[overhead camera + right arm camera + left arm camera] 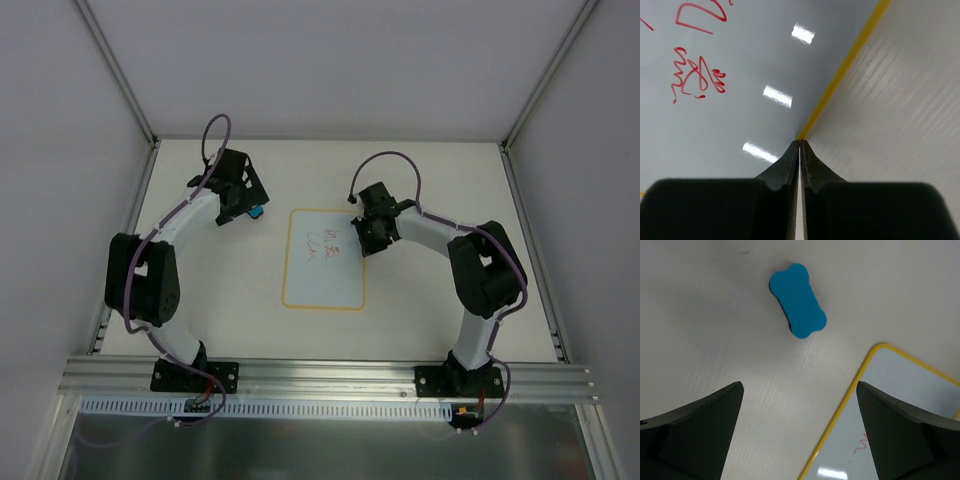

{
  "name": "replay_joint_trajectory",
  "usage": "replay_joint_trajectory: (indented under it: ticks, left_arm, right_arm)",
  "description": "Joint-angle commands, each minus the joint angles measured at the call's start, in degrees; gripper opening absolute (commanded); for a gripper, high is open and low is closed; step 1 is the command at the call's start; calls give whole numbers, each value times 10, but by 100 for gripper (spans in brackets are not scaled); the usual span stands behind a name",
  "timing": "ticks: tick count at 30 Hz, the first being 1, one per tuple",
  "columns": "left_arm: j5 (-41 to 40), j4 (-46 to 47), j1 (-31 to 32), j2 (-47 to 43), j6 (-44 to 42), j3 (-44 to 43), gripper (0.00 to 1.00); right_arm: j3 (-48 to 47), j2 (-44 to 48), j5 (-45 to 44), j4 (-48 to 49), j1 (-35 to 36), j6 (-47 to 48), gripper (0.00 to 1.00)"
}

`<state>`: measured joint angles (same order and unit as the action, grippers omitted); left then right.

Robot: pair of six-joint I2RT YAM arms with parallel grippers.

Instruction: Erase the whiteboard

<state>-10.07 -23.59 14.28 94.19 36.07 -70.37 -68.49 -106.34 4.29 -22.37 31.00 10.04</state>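
The whiteboard (324, 270), white with a thin yellow rim, lies flat at the table's middle with red scribbles near its top. A blue bone-shaped eraser (798, 300) lies on the table left of the board's top-left corner; it also shows in the top view (257, 212). My left gripper (800, 390) is open and empty, hovering just short of the eraser, its jaws left of the board's yellow rim (840, 410). My right gripper (800, 142) is shut with nothing between its jaws, its tips at the board's right rim (840, 75) beside red scribbles (697, 75).
White walls with metal corner posts enclose the table (200, 300) at the back and sides. An aluminium rail (330, 375) carrying both arm bases runs along the near edge.
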Motion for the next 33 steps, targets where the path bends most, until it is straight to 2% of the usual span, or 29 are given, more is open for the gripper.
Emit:
replay_joint_trajectory:
  ticks: [1,8,14,24,30,33]
  left_arm:
    - [-50,-37,-1,67,66,-85,99]
    - [-74,-86,-8,206,84,-203,86]
    - [-91,-98,-15,263,88,-252,77]
    - [-83,-101,-27,314,97,-280,72]
    - [-74,-101,-27,319,102,-292,57]
    - [-73,-101,-27,311,102,-289,56]
  right_arm:
    - [41,-16,-9,-57,5,-20,7]
    - [42,-11,6,-43,11,-30,12]
    - [39,-17,24,-35,19,-28,12]
    - [45,-23,34,-27,22,-24,12]
    - [45,-24,36,-27,23,-23,12]
    - [45,-26,37,-26,24,-22,12]
